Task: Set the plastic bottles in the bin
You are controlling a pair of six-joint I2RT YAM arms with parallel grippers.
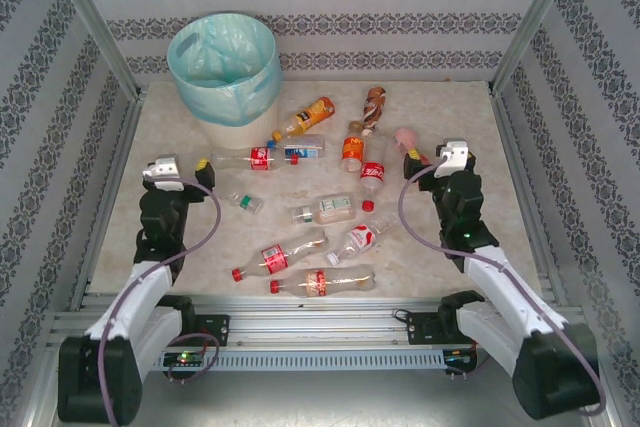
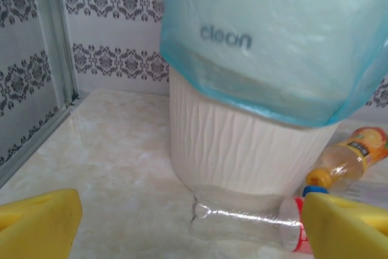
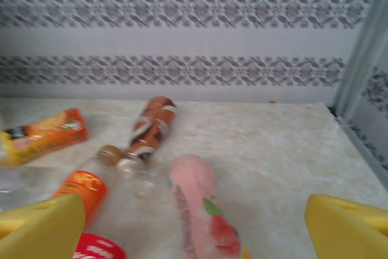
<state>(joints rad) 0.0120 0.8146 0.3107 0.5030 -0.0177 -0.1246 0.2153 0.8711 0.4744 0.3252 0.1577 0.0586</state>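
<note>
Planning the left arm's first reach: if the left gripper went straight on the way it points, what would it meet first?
Probably the clear bottle lying just before the bin, though depth is unclear.

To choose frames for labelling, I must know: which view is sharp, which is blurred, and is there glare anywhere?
Top external view: even soft light, weak shadows, the plastic bottles sharp enough to tell apart. Left wrist view: the bin is fairly sharp; the glossy table faintly mirrors the wall. Right wrist view: soft all over, the near pink bottle most blurred.
</note>
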